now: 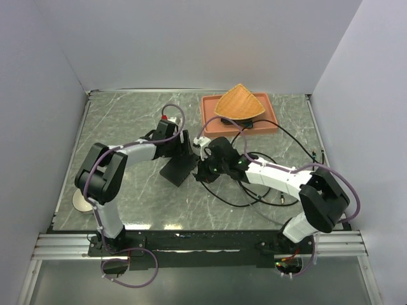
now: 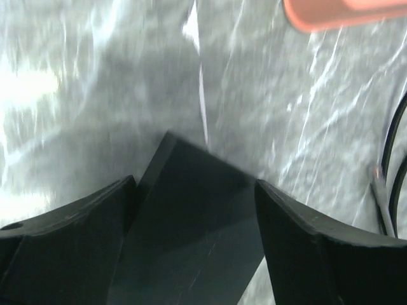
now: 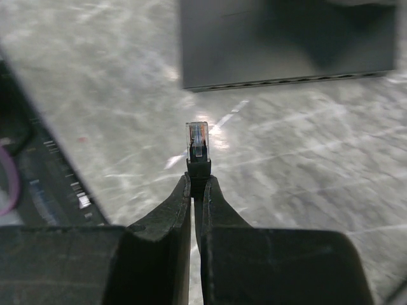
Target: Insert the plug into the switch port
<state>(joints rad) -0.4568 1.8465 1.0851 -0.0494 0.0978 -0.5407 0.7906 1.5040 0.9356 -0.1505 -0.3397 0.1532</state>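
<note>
Though overhead hides it, plug [image 3: 198, 136] sits pinched.

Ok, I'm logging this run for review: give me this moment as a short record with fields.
left gripper: open around the black box, one finger on each side
right gripper: shut on the plug, behind its clear tip
plug: aimed at the port row on the box's edge, gap remaining, not inserted
tray: terracotta, beyond the box
</note>
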